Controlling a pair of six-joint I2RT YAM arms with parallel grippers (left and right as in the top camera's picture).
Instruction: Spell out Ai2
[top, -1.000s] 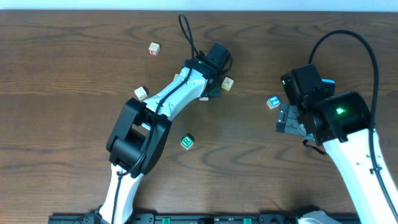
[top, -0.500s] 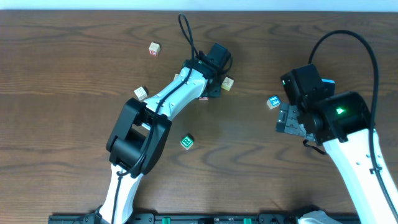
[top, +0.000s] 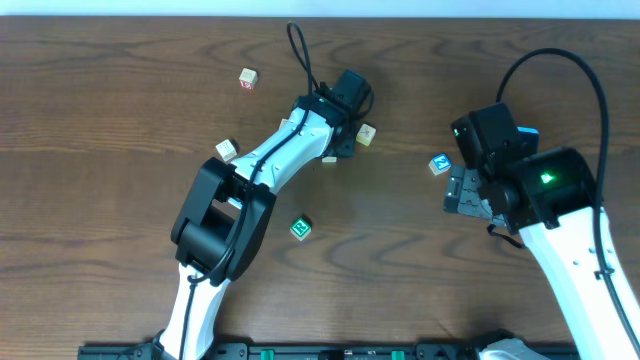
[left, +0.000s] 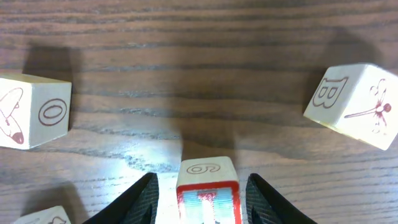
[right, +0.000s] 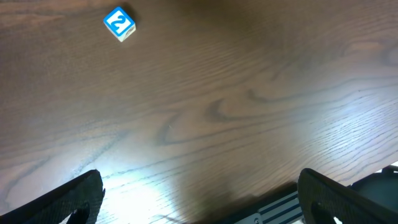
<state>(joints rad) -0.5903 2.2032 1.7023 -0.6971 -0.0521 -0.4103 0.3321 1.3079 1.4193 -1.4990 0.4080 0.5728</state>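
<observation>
- Your left gripper (left: 202, 179) has its jaws apart, one on each side of the red-framed block (left: 208, 198). Bare wood shows at the block's left side. On its right the gap is so thin that contact may be there; I cannot tell.
- The side of that block facing the wrist camera carries a figure that reads as 6 or 9.
- On the table (top: 100, 250), the B block (left: 357, 102) sits tilted, up and to the right of the jaws. The O block (left: 34, 112) sits to their left, and both are clear of the fingers.
- Your right gripper (right: 199, 180) hangs over bare wood with its jaws spread wide and nothing between them.
- The blue 2 block (right: 119, 23) lies flat, well apart from the right fingers. From overhead it is just left of the right wrist.
- The green block (top: 301, 229) lies alone, below the left arm. Its marking is too small to read.
</observation>
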